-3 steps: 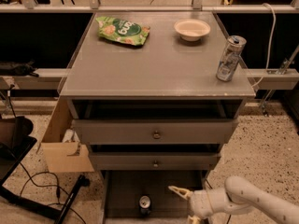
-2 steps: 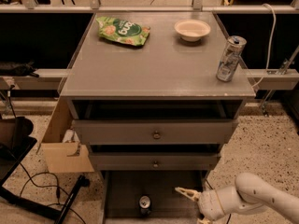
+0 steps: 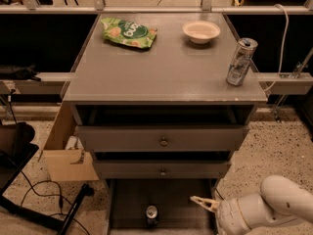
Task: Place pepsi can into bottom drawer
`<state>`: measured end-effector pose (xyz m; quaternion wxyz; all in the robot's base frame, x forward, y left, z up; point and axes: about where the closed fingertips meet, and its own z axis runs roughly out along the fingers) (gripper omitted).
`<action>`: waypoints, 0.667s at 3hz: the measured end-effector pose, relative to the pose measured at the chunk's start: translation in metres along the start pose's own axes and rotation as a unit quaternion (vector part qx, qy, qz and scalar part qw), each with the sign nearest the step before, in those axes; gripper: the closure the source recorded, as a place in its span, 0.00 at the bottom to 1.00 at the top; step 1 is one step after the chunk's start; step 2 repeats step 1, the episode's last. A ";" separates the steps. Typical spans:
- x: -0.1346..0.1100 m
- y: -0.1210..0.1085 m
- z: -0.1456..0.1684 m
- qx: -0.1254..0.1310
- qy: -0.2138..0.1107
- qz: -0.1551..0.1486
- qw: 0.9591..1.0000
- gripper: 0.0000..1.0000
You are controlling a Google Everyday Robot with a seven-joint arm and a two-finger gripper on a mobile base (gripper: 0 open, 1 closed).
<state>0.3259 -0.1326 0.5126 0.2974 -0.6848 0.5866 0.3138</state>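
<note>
Silver can (image 3: 240,62), bowl (image 3: 201,31) on top, gripper (image 3: 206,203) near pepsi can (image 3: 152,214)

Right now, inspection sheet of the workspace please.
Surface: grey cabinet top, carries only the clutter.
Job's things: pepsi can upright in the open bottom drawer.
Clutter: green bag, white bowl, silver can near the right edge.
Gripper: gripper low right, by the drawer's right side, apart from the pepsi can.
Cables: white cable right; black cables on the floor, left.
Surroundings: cardboard box left of the cabinet; speckled floor.
</note>
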 end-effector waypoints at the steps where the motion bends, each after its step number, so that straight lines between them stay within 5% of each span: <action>1: -0.050 0.012 -0.020 0.029 0.083 -0.007 0.996 0.00; 2: -0.050 0.012 -0.020 0.029 0.083 -0.007 0.996 0.00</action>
